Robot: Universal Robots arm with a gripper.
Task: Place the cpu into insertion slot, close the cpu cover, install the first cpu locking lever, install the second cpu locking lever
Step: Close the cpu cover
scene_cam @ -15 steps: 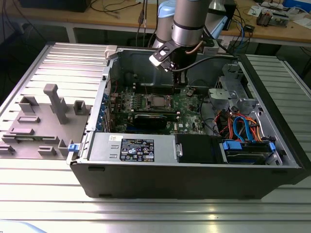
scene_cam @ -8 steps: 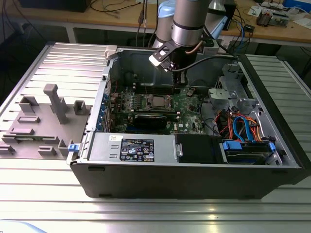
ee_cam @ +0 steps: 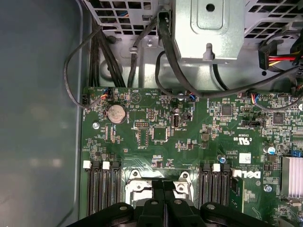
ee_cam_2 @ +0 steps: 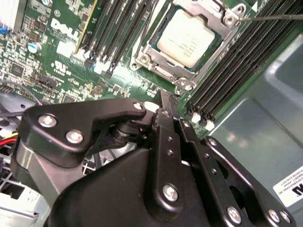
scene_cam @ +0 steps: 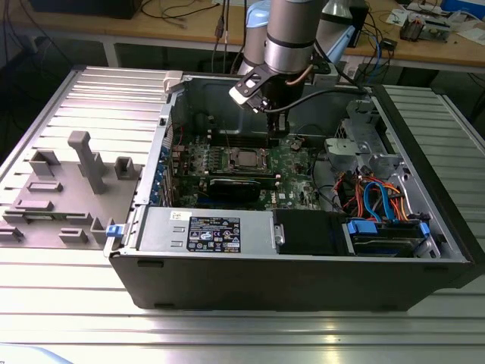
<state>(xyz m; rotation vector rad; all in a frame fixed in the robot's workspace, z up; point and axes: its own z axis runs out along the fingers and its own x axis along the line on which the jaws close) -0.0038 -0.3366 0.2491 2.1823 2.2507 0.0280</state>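
Hovering near 1 cpu [ee_cam_2: 189, 35] framed by 1 cpu cover [ee_cam_2: 214, 9], the 2 fingers [ee_cam_2: 168, 105] are clenched together, gripping nothing.

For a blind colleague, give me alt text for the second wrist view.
A small square silver-grey cpu sits framed by a thin silvery metal cover on a green circuit board, the black claw close beside it.

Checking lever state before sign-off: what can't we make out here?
1. First wrist view: gripper covers most of the cpu cover.
2. Second wrist view: locking lever runs off the edge; its end is cut off.
3. Exterior view: insertion slot too small to judge latching.
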